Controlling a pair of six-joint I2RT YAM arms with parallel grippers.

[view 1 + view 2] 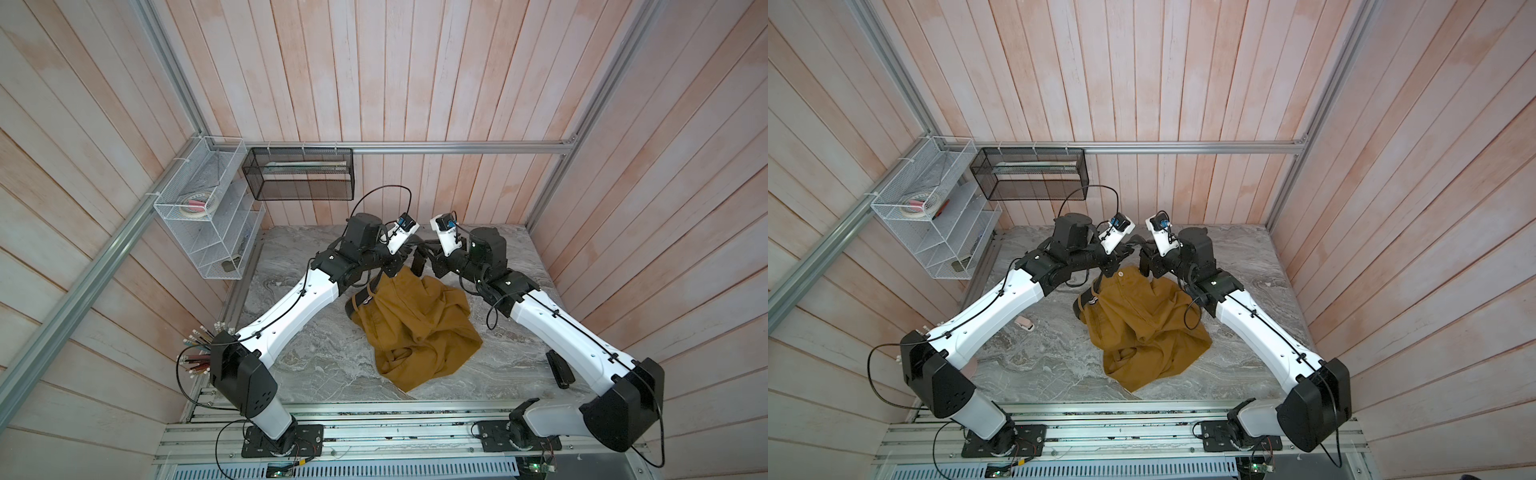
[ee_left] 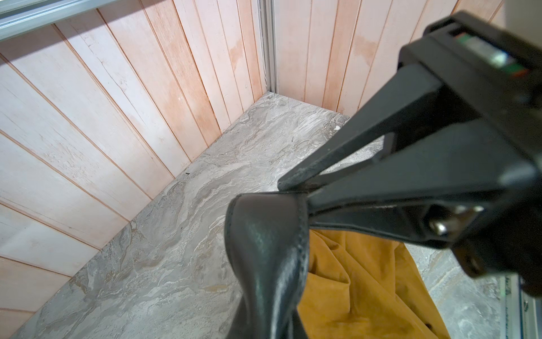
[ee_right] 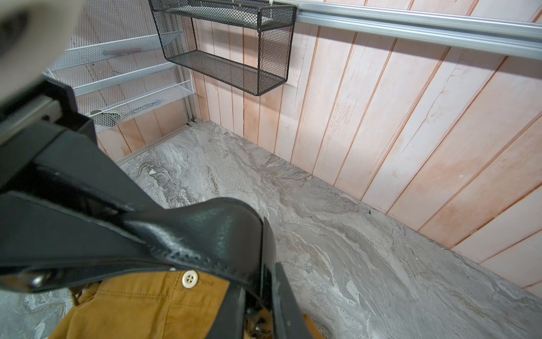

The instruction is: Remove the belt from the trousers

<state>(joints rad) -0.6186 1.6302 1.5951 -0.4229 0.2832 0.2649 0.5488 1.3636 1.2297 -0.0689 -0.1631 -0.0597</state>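
The mustard trousers [image 1: 415,328] lie crumpled mid-table, their waist with a pale button [image 3: 189,278] raised toward the back. The black belt [image 1: 353,305] loops out at the waist's left side and rises in an arch [image 3: 205,226] between both grippers. My left gripper [image 1: 405,255] is shut on the belt [image 2: 264,249]; its own fingertips are hidden behind the strap in the left wrist view. Facing it, my right gripper [image 3: 264,305] has its fingers [image 2: 337,152] pinched together on the same strap, a short way along from the left one.
A short black bar [image 1: 559,368] lies on the marble table [image 1: 332,374] by the right arm. A white wire rack [image 1: 208,216] and a black mesh basket [image 1: 299,174] hang at the back left. Pencils [image 1: 199,353] stand by the left arm's base. A small pale object [image 1: 1025,324] lies under the left arm.
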